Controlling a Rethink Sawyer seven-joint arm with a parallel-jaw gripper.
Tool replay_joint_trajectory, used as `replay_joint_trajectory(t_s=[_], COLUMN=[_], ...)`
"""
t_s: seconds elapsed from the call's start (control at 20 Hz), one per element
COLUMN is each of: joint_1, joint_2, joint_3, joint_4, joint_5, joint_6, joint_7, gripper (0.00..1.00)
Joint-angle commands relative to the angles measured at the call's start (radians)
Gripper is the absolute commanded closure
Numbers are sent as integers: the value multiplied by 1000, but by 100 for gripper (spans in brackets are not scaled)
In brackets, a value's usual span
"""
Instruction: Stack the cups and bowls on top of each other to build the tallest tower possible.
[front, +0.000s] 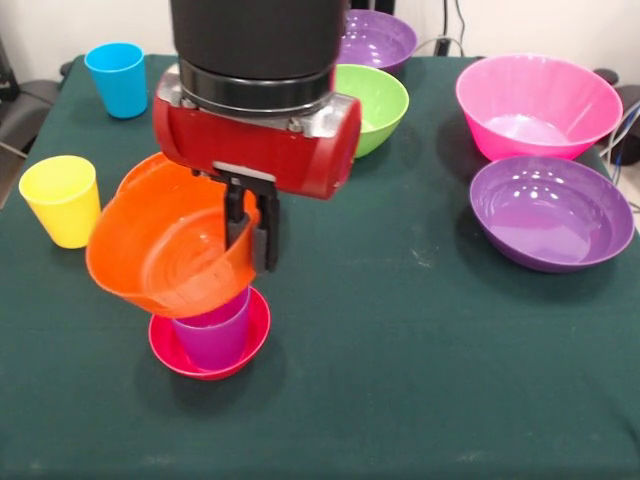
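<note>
My gripper (250, 235) is shut on the rim of the wide orange bowl (165, 250), which hangs tilted with its opening toward the camera. Just below it a purple cup (212, 335) stands upright inside the small red bowl (210, 345); the orange bowl's lower edge reaches the cup's rim and hides part of it. A yellow cup (62, 198) stands at the left edge and a blue cup (117, 78) at the far left. A lime green bowl (372, 105), a purple bowl (375, 40) behind it, a big pink bowl (537, 105) and another purple bowl (550, 212) sit on the right.
The dark green tablecloth (400, 380) covers the table. Cables (625, 130) hang off the right edge. A dark chair (20, 110) stands past the left edge.
</note>
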Motion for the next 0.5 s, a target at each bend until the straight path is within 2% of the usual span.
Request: replay_joint_trajectory(t_s=[0.05, 0.5], joint_1=[-19, -17], joint_2=[-25, -33], joint_3=[105, 109], joint_4=[137, 175], joint_5=[-35, -39], joint_6=[107, 56], joint_7=[-333, -310], gripper=[100, 100])
